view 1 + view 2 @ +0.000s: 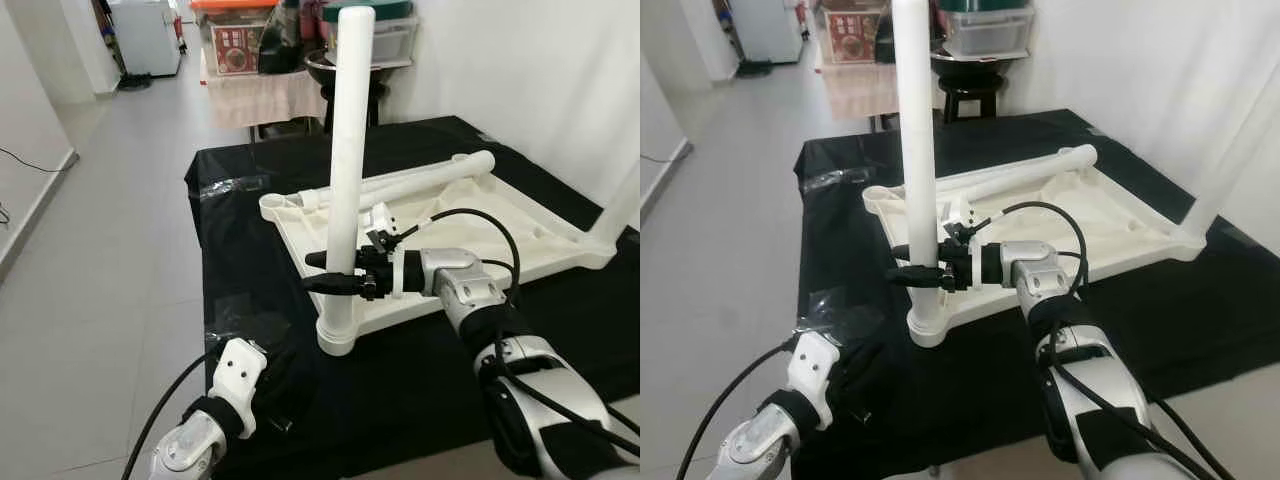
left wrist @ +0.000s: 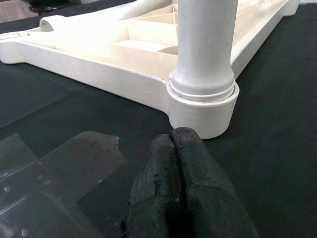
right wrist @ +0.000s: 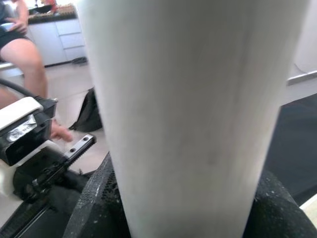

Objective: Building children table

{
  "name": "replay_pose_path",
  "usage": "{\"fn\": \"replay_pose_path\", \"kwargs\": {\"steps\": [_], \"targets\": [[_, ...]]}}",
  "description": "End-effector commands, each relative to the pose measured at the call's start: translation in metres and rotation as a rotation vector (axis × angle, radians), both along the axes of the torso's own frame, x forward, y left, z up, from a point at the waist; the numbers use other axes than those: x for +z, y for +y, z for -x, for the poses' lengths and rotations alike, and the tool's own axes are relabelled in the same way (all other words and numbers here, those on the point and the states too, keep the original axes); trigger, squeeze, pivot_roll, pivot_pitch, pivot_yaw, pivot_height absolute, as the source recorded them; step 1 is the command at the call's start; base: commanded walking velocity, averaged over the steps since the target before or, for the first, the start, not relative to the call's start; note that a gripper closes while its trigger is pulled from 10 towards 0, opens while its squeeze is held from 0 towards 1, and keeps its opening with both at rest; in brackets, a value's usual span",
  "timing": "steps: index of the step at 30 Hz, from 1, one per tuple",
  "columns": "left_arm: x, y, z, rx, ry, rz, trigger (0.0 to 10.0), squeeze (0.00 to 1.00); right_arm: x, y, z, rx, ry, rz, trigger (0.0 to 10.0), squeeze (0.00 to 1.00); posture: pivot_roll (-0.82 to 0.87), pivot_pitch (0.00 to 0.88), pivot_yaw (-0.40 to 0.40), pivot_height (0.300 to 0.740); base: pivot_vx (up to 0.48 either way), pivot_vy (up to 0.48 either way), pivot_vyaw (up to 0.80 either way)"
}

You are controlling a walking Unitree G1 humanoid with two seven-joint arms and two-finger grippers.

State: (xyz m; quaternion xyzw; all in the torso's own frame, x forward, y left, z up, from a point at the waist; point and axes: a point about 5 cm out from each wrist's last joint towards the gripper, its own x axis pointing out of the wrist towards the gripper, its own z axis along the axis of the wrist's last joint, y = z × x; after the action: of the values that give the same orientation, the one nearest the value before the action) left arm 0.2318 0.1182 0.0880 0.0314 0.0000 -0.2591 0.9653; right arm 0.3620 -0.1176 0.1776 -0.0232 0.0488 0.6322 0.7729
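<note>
A white children's table top (image 1: pixel 500 225) lies upside down on a black-covered table (image 1: pixel 420 370). One white leg (image 1: pixel 350 150) stands upright in the near-left corner socket (image 1: pixel 336 335). My right gripper (image 1: pixel 335 272) is shut on this leg a little above the socket, one black finger (image 3: pixel 94 203) on each side of it. A second leg (image 1: pixel 1230 150) stands at the right corner. A third leg (image 1: pixel 430 178) lies across the far side of the top. My left gripper (image 2: pixel 173 168) is low on the cloth just before the socket, fingers pressed together and holding nothing.
A patch of clear tape (image 2: pixel 49 173) is stuck to the cloth near the left gripper. Storage boxes and a stool (image 1: pixel 350 60) stand behind the table. Tiled floor (image 1: pixel 90 250) runs along the left. A person (image 3: pixel 20 44) sits in the background of the right wrist view.
</note>
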Motion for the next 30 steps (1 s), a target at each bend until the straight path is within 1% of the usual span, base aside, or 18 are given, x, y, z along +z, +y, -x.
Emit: {"fn": "replay_pose_path", "kwargs": {"steps": [1, 5, 6, 7, 8, 9, 10, 14, 16, 17, 18, 19, 20, 22, 23, 24, 26, 30], "targets": [[-0.002, 0.001, 0.002, 0.000, 0.002, -0.014, 10.0, 0.00, -0.012, -0.005, 0.001, -0.087, 0.021, -0.023, 0.0, 0.00, -0.01, 0.000, -0.023, 0.740, 0.000, 0.000, 0.00], [-0.001, 0.003, 0.004, 0.001, 0.003, -0.011, 10.0, 0.00, -0.038, 0.002, 0.013, -0.343, 0.022, -0.011, 0.0, 0.00, -0.02, 0.000, -0.033, 0.740, 0.000, 0.000, 0.00], [-0.001, 0.003, 0.004, 0.001, 0.003, -0.011, 10.0, 0.00, -0.038, 0.002, 0.013, -0.343, 0.022, -0.011, 0.0, 0.00, -0.02, 0.000, -0.033, 0.740, 0.000, 0.000, 0.00], [-0.001, 0.004, 0.004, 0.002, 0.003, -0.011, 10.0, 0.00, -0.049, 0.010, 0.016, -0.549, 0.046, -0.043, 0.0, 0.00, -0.03, 0.000, -0.032, 0.740, 0.000, 0.000, 0.00], [-0.001, 0.004, 0.004, 0.002, 0.003, -0.011, 10.0, 0.00, -0.049, 0.010, 0.016, -0.549, 0.046, -0.043, 0.0, 0.00, -0.03, 0.000, -0.032, 0.740, 0.000, 0.000, 0.00], [-0.001, 0.005, 0.004, 0.004, 0.003, -0.009, 10.0, 0.00, -0.081, 0.028, 0.043, -0.692, 0.188, -0.013, 0.0, 0.00, -0.03, 0.000, -0.026, 0.740, 0.000, 0.000, 0.00], [-0.001, 0.006, 0.004, 0.006, 0.003, -0.009, 10.0, 0.00, -0.099, 0.039, 0.064, -0.787, 0.289, 0.015, 0.0, 0.00, -0.03, 0.000, -0.024, 0.740, 0.000, 0.000, 0.00], [-0.001, 0.006, 0.004, 0.008, 0.004, -0.009, 10.0, 0.00, -0.094, 0.046, 0.067, -0.749, 0.228, 0.022, 0.0, 0.00, -0.05, 0.000, -0.011, 0.740, 0.000, 0.000, 0.00], [-0.001, 0.006, 0.002, 0.016, -0.002, -0.013, 10.0, 0.00, -0.085, 0.051, 0.045, -0.658, 0.162, 0.027, 0.0, 0.00, -0.03, 0.000, -0.028, 0.740, 0.000, 0.000, 0.00], [-0.001, 0.006, 0.002, 0.016, -0.002, -0.013, 10.0, 0.00, -0.085, 0.051, 0.045, -0.658, 0.162, 0.027, 0.0, 0.00, -0.03, 0.000, -0.028, 0.740, 0.000, 0.000, 0.00], [-0.001, 0.006, 0.001, 0.028, -0.006, -0.016, 10.0, 0.00, -0.083, 0.052, 0.040, -0.640, 0.157, 0.027, 2.7, 0.00, -0.03, 0.000, -0.029, 0.740, 0.000, 0.000, 0.00], [-0.001, 0.006, 0.001, 0.028, -0.006, -0.016, 10.0, 0.00, -0.083, 0.052, 0.040, -0.640, 0.157, 0.027, 2.7, 0.00, -0.03, 0.000, -0.029, 0.740, 0.000, 0.000, 0.00], [0.000, 0.006, 0.001, 0.037, -0.009, -0.019, 10.0, 0.00, -0.082, 0.055, 0.039, -0.621, 0.170, 0.017, 10.0, 0.00, -0.02, 0.000, -0.030, 0.740, 0.000, 0.000, 0.00], [0.000, 0.006, 0.000, 0.046, -0.009, -0.019, 10.0, 0.00, -0.079, 0.058, 0.041, -0.597, 0.176, 0.003, 10.0, 0.00, -0.02, 0.000, -0.028, 0.740, 0.000, 0.000, 0.00], [0.000, 0.006, 0.000, 0.045, -0.008, -0.016, 10.0, 0.00, -0.075, 0.060, 0.044, -0.516, 0.171, -0.012, 10.0, 1.00, -0.03, 0.000, -0.027, 0.740, 0.000, 0.000, 0.00], [0.000, 0.006, 0.000, 0.045, -0.008, -0.016, 10.0, 0.00, -0.075, 0.060, 0.044, -0.516, 0.171, -0.012, 10.0, 1.00, -0.03, 0.000, -0.027, 0.740, 0.000, 0.000, 0.00], [-0.001, 0.006, 0.000, 0.033, -0.004, -0.013, 10.0, 0.00, -0.061, 0.060, 0.047, -0.391, 0.138, -0.040, 10.0, 1.00, -0.03, 0.000, -0.021, 0.740, 0.000, 0.000, 0.00], [-0.001, 0.005, -0.001, 0.026, -0.001, -0.011, 10.0, 0.00, -0.048, 0.054, 0.044, -0.343, 0.096, -0.051, 10.0, 1.00, -0.03, 0.000, -0.021, 0.740, 0.000, 0.000, 0.00]]}}
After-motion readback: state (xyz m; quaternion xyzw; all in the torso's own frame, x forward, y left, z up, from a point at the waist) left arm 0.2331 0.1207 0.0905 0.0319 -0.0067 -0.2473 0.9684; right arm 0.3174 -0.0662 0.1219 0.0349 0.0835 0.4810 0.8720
